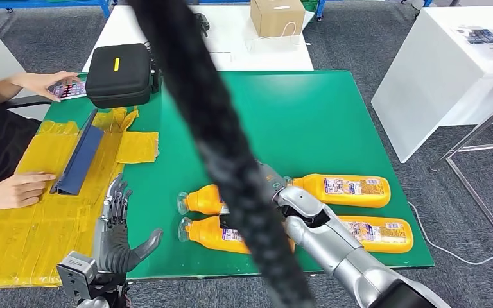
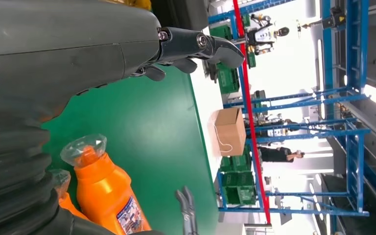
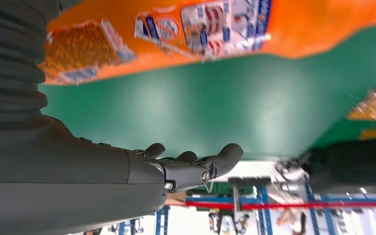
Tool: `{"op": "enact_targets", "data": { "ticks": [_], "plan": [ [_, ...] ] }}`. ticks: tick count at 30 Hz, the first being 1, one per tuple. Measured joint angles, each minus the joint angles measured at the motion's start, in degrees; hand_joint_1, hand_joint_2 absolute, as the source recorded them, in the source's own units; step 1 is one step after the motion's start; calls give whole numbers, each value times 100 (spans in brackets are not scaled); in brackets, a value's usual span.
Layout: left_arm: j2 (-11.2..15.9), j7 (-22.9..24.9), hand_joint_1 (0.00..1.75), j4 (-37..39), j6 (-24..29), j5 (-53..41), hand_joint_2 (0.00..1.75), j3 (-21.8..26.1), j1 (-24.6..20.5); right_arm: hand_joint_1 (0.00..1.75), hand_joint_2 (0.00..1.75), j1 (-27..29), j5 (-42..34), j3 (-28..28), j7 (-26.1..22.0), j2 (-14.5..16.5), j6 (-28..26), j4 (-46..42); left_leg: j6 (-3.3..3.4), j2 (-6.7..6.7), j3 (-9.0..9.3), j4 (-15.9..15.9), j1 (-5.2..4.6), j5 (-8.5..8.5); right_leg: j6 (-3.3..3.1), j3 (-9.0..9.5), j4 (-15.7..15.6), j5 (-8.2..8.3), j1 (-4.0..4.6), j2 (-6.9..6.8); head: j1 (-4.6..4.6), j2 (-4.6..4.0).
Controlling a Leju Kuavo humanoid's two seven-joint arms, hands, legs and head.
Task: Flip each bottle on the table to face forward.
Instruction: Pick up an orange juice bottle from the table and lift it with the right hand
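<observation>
Looking down from the head view, four orange bottles lie flat on the green table (image 1: 334, 115) toward five o'clock: the far right bottle (image 1: 346, 190), the near right bottle (image 1: 379, 233), the far left bottle (image 1: 204, 200) and the near left bottle (image 1: 213, 232), the left pair with clear caps pointing to nine o'clock. A thick black cable (image 1: 218, 147) crosses the picture and hides the middle of the group. The right hand (image 1: 281, 192) reaches in among the bottles; the cable covers its fingers, so I cannot tell here whether they are apart. The left hand (image 1: 117, 237) hovers at seven o'clock with fingers spread, holding nothing. A person's hand (image 1: 19, 190) lies on yellow tape at nine o'clock.

In the left wrist view, the left hand's fingers (image 2: 210, 46) extend apart over the green, with a capped bottle just beside the wrist.

In the right wrist view, the right hand's fingers (image 3: 215, 164) are loosely curled yet apart and grip nothing, a labelled bottle lying close by.

The bottles look like smooth, rigid plastic, likely full and fairly heavy, prone to rolling; gripping across the broad labelled body near mid-length seems safer than the narrow neck.
</observation>
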Motion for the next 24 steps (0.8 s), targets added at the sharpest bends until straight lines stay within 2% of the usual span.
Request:
{"op": "enact_targets", "data": {
  "ticks": [22,23,24],
  "plan": [
    [-2,2,0,205,-28,120,175,-97,-146,0,175,-616,307,361,298,361,4,1671,0,1,0,1,0,1,0,-1,1,1,0,0,0,0],
    [-2,2,0,214,-31,122,175,-102,-151,2,175,-649,316,381,306,379,9,1735,0,1,0,1,0,1,0,-1,1,1,0,0,0,0],
    [-2,2,0,221,-32,123,175,-109,-154,11,175,-681,325,397,310,394,15,1787,0,1,0,1,0,1,0,-1,1,1,0,0,0,0]
  ]
}}
